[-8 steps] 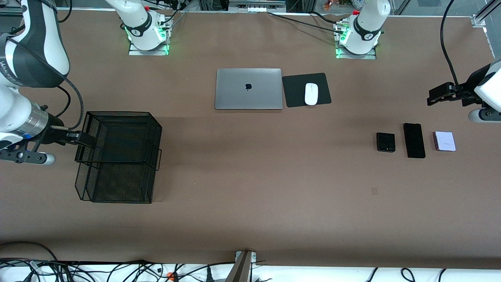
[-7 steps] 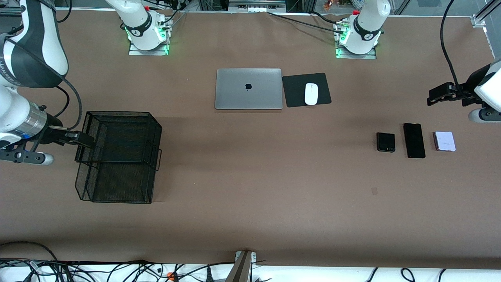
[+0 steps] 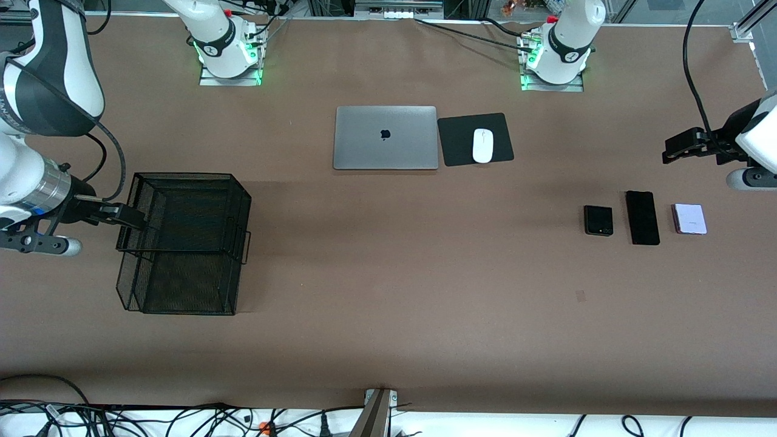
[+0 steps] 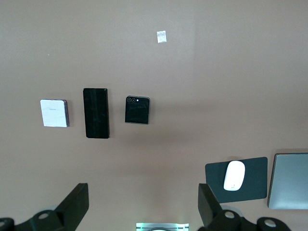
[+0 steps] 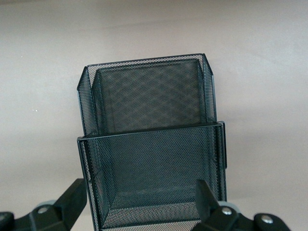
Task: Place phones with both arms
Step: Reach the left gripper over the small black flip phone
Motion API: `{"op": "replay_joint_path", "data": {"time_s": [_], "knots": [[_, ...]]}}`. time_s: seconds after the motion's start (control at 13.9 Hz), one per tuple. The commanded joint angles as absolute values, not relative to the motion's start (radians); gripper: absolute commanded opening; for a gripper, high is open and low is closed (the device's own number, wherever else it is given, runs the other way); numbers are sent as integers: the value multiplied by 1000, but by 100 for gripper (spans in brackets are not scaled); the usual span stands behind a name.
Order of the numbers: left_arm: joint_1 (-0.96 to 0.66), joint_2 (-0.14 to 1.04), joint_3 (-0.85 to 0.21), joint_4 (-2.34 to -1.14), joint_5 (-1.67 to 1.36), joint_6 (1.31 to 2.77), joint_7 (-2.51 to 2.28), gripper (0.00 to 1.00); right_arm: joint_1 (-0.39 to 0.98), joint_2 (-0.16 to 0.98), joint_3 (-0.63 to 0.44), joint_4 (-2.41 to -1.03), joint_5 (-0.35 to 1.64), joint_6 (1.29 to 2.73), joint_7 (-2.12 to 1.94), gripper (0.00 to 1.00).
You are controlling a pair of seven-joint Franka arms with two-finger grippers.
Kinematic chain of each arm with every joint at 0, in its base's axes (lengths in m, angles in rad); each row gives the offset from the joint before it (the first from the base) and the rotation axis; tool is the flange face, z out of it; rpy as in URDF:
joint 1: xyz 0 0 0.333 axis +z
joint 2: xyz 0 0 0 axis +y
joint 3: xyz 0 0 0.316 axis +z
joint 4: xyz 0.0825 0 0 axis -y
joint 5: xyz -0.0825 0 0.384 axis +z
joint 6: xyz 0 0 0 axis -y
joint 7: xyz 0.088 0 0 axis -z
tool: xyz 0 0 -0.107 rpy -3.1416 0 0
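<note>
Three flat phones are laid in a row on the brown worktop (image 3: 388,315): a small squarish black phone (image 3: 598,220), a long slim black slab phone (image 3: 642,217) beside it, and a small squarish pale lavender-white phone (image 3: 689,218) just beside the slab. The left pincer (image 4: 142,204) is held spread wide and empty above the slab; the right pincer (image 5: 142,199) is held wide and empty over a black wire-mesh basket (image 3: 182,243).

Laptop (image 3: 385,138), mouse (image 3: 482,145), mesh basket (image 3: 182,243)

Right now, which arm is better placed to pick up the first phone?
Left. The left gripper, jaws open, hangs near the three phones. The right gripper, also open, is at the mesh basket.
</note>
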State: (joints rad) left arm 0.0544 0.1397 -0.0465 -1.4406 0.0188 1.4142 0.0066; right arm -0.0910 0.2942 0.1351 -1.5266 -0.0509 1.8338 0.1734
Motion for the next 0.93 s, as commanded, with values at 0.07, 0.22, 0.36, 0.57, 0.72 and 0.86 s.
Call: {"op": "replay_joint_path", "data": {"time_s": [0.07,0.22,0.36,0.57,0.72,0.86], "knots": [[51,199,-48,-1451,6,1419,3,100,-103,288,141,-1516,-29,1819,155,100],[54,221,-46,-1462,23,1427,23,100,-103,288,141,-1516,-20,1819,155,100],[61,225,-48,-1537,54,1530,69,100,-101,288,141,-1516,-20,1818,155,100],[100,225,-46,-1681,52,1720,121,100,-101,288,141,-1516,-20,1818,155,100],[107,225,-46,-1779,52,1839,123,100,-101,288,141,-1517,-18,1813,156,100],[118,222,-46,-1903,52,2009,123,100,-101,288,141,-1522,-17,1810,156,100]]}}
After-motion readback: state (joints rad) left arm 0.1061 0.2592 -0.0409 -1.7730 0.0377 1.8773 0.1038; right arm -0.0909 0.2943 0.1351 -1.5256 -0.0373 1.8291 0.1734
